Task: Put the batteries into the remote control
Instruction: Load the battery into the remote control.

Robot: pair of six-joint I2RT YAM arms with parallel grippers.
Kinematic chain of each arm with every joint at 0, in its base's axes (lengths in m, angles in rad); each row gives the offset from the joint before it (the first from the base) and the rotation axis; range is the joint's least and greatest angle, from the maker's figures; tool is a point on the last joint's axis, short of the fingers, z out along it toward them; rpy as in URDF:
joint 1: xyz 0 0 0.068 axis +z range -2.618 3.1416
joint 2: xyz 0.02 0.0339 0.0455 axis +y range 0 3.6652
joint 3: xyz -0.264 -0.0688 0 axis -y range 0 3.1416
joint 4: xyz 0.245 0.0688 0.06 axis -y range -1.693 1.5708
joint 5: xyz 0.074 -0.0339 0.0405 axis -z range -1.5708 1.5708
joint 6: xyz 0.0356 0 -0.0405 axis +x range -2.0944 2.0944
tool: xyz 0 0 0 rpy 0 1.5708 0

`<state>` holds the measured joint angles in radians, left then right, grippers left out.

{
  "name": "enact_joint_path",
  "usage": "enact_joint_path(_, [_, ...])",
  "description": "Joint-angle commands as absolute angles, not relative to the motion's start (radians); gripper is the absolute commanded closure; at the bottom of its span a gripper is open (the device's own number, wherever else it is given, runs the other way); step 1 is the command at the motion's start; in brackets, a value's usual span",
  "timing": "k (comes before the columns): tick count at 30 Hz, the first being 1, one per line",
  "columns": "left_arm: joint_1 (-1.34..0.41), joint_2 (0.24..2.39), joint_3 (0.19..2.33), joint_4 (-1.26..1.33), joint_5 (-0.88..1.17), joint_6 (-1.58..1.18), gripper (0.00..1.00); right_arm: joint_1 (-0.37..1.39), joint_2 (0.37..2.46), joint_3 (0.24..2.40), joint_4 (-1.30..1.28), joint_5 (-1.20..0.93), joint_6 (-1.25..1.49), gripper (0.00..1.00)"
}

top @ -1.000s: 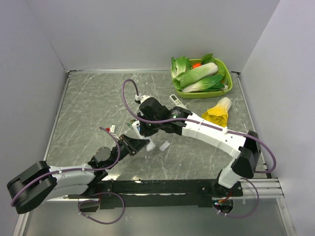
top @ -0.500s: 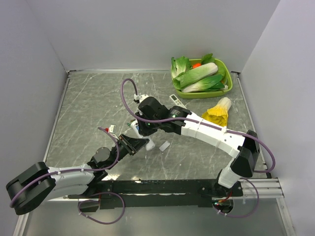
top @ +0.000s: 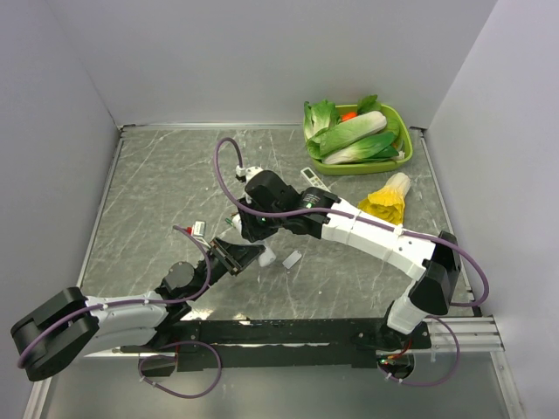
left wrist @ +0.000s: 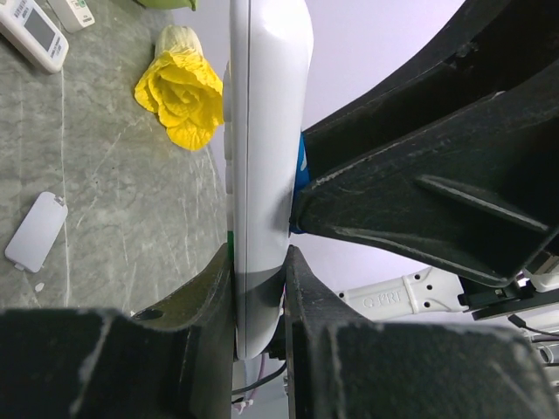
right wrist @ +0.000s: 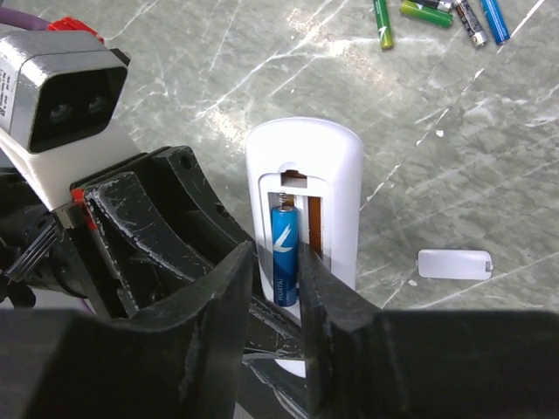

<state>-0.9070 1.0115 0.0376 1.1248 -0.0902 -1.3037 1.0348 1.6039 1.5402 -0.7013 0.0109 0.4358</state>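
The remote control (right wrist: 336, 175) is white and stands with its open battery bay facing my right wrist camera. My left gripper (left wrist: 259, 279) is shut on its lower end, seen edge-on in the left wrist view (left wrist: 266, 131). One blue battery (right wrist: 285, 253) lies in the bay's left slot under the spring; the right slot shows bare brown. My right gripper (right wrist: 278, 262) straddles that battery with its jaws slightly parted, open. Another blue battery (right wrist: 494, 17) lies on the table among loose cells. In the top view both grippers meet at mid-table (top: 244, 244).
The loose white cover plate (right wrist: 454, 264) lies on the table right of the remote. Green-wrapped cells (right wrist: 383, 22) lie at the far end. Two other white remotes (left wrist: 31, 30), a yellow toy vegetable (top: 387, 199) and a green tray (top: 397, 157) of vegetables sit at the back right.
My right gripper's jaws have parted from the blue battery, which stays in the slot. The right wrist has shifted slightly left. The left gripper keeps its hold on the remote.
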Motion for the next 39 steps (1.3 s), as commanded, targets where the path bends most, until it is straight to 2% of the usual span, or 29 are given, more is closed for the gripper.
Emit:
enact_joint_path(1, [-0.913, 1.012, -0.066, 1.235, -0.077, -1.322, 0.99, 1.040, 1.603, 1.589, -0.692, 0.006, 0.428, 0.62])
enact_joint_path(10, [-0.911, 0.996, -0.078, 1.224, -0.080, -1.336, 0.99, 1.042, 1.556, 1.595, -0.698, 0.015, 0.396, 0.46])
enact_joint_path(17, [-0.905, 0.974, -0.083, 1.197, -0.063, -1.345, 0.99, 1.042, 1.454, 1.554, -0.647, -0.043, 0.284, 0.21])
enact_joint_path(20, [-0.904, 0.954, -0.086, 1.175, -0.066, -1.348, 0.99, 1.040, 1.387, 1.508, -0.597, -0.052, 0.215, 0.16])
enact_joint_path(25, [-0.904, 0.905, -0.081, 1.128, -0.069, -1.345, 0.99, 1.023, 1.283, 1.421, -0.517, -0.109, 0.101, 0.14])
enact_joint_path(28, [-0.902, 0.875, -0.074, 1.082, -0.069, -1.345, 0.99, 1.016, 1.226, 1.349, -0.457, -0.184, 0.009, 0.20])
enact_joint_path(29, [-0.902, 0.868, -0.074, 1.074, -0.071, -1.345, 0.99, 1.011, 1.210, 1.309, -0.442, -0.201, -0.041, 0.27])
enact_joint_path(31, [-0.902, 0.856, -0.072, 1.057, -0.069, -1.350, 0.99, 1.008, 1.166, 1.272, -0.390, -0.248, -0.135, 0.33])
enact_joint_path(39, [-0.904, 0.848, -0.066, 1.048, -0.052, -1.359, 0.99, 0.919, 1.054, 0.997, -0.075, -0.564, -0.474, 0.33])
